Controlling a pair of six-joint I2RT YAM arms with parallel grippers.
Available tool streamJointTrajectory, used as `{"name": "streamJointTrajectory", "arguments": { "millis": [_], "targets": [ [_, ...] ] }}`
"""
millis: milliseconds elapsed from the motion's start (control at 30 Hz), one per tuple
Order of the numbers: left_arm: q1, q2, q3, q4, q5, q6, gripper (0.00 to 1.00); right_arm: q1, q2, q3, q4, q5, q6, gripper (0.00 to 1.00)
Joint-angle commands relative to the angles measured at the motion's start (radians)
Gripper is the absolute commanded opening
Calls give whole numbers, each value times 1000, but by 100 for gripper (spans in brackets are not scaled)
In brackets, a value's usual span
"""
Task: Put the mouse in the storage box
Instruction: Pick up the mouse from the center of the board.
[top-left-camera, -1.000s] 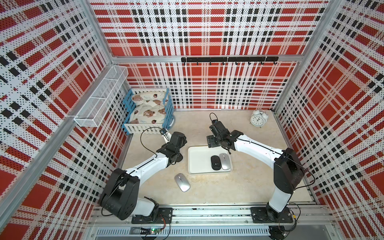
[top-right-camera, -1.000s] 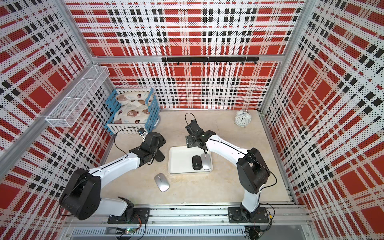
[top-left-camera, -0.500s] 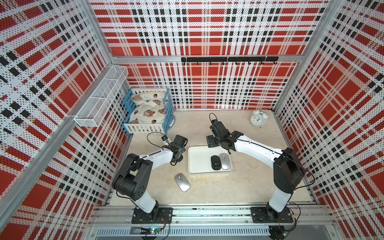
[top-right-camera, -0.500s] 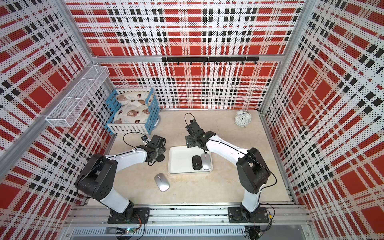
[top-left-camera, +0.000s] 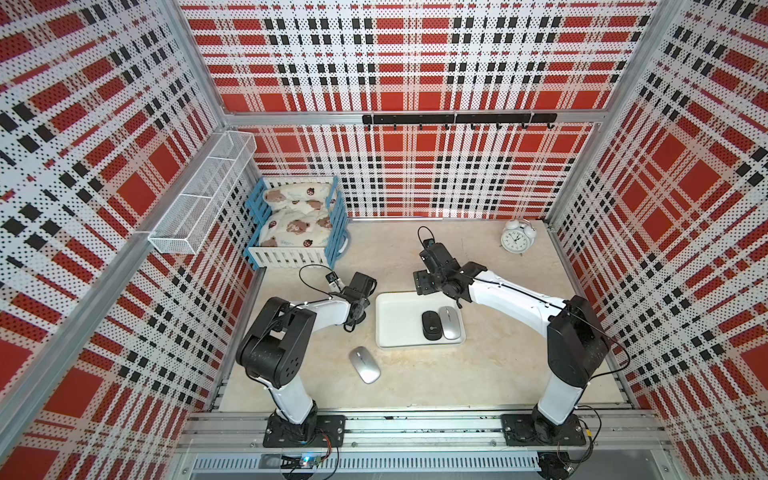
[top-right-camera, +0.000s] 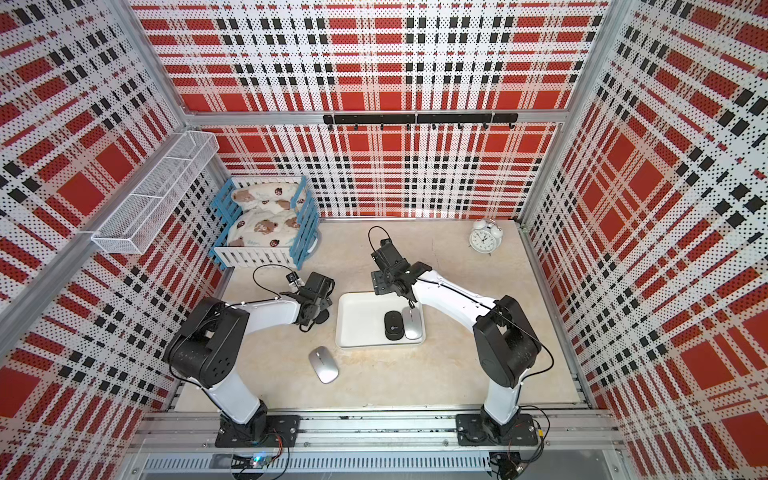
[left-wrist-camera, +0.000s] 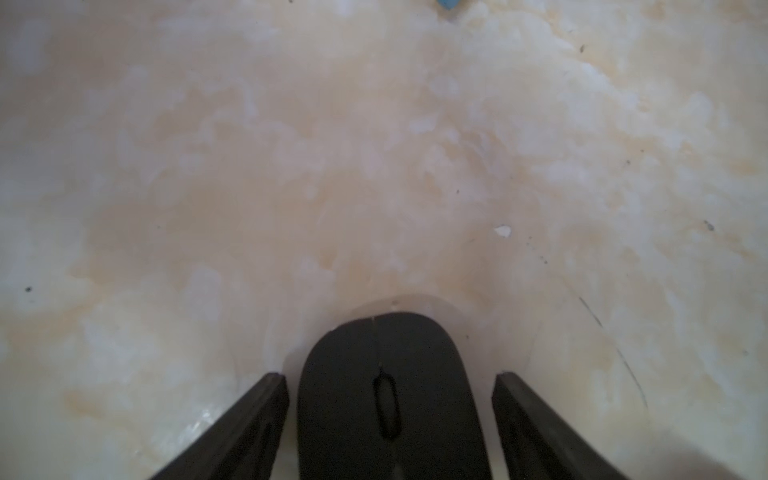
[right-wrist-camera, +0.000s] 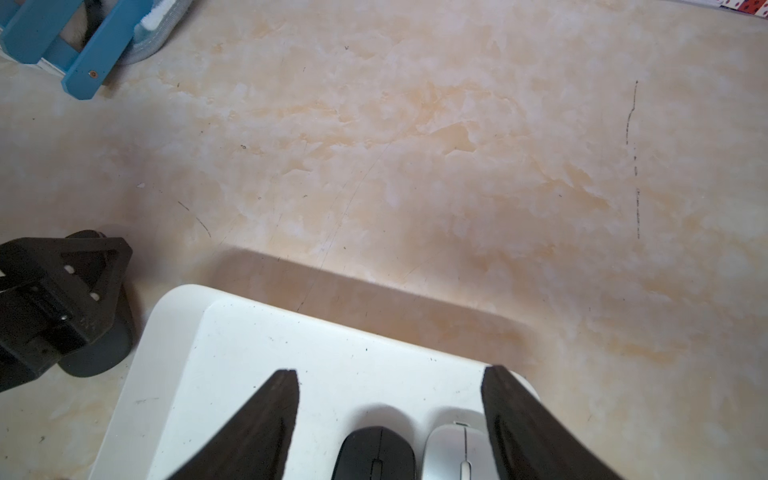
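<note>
— Both top views?
— A black mouse (top-left-camera: 431, 330) and a silver mouse (top-left-camera: 449, 328) are lying side by side in the white box (top-left-camera: 399, 320). A spare silver mouse (top-left-camera: 364, 365) is sitting on the table (top-left-camera: 498, 353), near-left of it.
— Left wrist?
— The left gripper (left-wrist-camera: 390, 376) is straddling a second black mouse (left-wrist-camera: 386, 411), jaws apart, gaps both sides.
— Right wrist?
— The right gripper (right-wrist-camera: 390, 370) is hanging open, empty, by the box's far edge.

Storage box (top-left-camera: 395, 320): white, shallow, flat on tabletop (top-left-camera: 415, 382). Inside, at its right end, black mouse (top-left-camera: 431, 329) and silver mouse (top-left-camera: 449, 328) lie side by side. Second silver mouse (top-left-camera: 364, 364) lies outside, near the box. Second black mouse (left-wrist-camera: 388, 399) lies flat on the tabletop.
</note>
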Motion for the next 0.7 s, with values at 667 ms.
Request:
{"name": "streamJointTrajectory", "arguments": {
  "millis": [667],
  "targets": [
    [-57, -61, -39, 38, -24, 96, 52, 2, -198, -132, 67, 148, -18, 77]
  ]
}}
